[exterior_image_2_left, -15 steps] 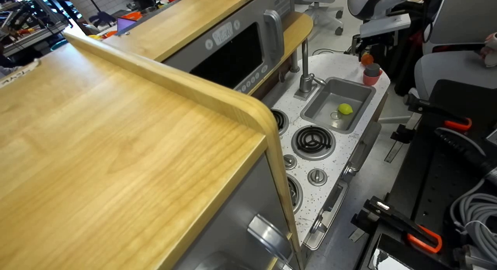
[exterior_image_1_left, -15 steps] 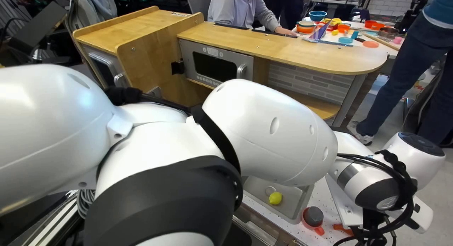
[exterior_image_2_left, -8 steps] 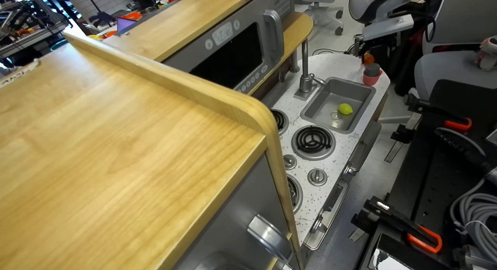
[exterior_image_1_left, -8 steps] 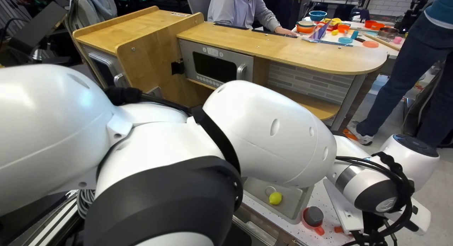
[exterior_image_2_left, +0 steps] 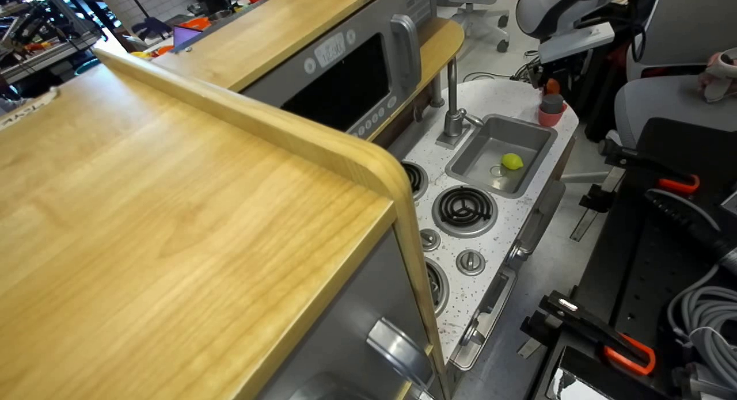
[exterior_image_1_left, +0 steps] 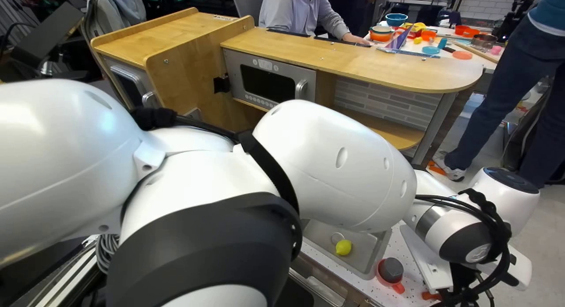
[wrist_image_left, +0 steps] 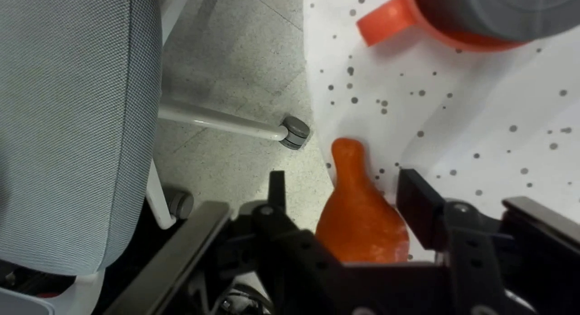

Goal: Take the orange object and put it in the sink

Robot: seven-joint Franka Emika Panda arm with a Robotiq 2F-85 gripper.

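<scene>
A wooden cabinet stood well apart from the hand, toward the far end of the white, speckled tabletop; the hand was at the tabletop's rounded end. The white arm filled much of an exterior view and reached across it to the hand. Past the tabletop's edge, to the left of the hand in the wrist view, stood a grey chair. A grey sink was set into the tabletop farther from the hand, and a black-coiled burner lay farther still.

The hand's fingers were spread wide, with nothing gripped between them. A red cup stood upright between the hand and the sink, a grey piece set in its mouth. The orange object lay at the tabletop's edge, in the gap between the fingers as the wrist view had it. Its narrow neck pointed away from the hand, and its broad end was partly hidden by the hand. One finger was apart from it; the other was just beside it, touching or not could not be told. A lemon lay in the sink, beyond the cup from the hand.
</scene>
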